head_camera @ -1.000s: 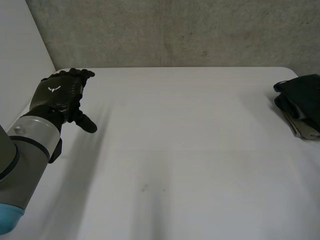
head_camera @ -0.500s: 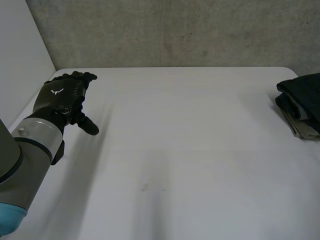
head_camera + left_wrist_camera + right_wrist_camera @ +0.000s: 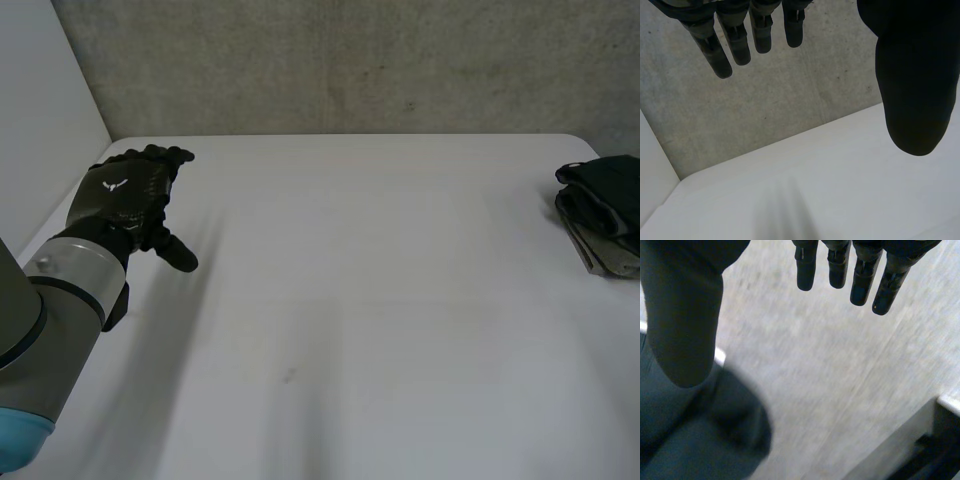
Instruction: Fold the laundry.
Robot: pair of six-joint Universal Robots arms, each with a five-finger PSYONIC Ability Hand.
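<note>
A folded pile of dark laundry (image 3: 605, 210) lies at the right edge of the white table (image 3: 380, 280). My left hand (image 3: 125, 195) hovers over the table's far left part, open, with straight fingers (image 3: 735, 45) and its thumb spread wide, holding nothing. My right hand (image 3: 682, 315) is open too, its fingers (image 3: 860, 275) straight and apart from the thumb. Dark cloth (image 3: 695, 440) lies just below that thumb, and nothing is held between thumb and fingers.
A lighter grey layer (image 3: 605, 262) peeks out under the dark pile. A concrete wall (image 3: 350, 70) runs behind the table and a pale panel (image 3: 40, 120) stands at its left. A dark frame (image 3: 935, 450) shows beyond my right hand's fingers.
The dark pile's outline has drawn slightly toward the table's right edge and looks lower. My left hand has shifted only a little.
</note>
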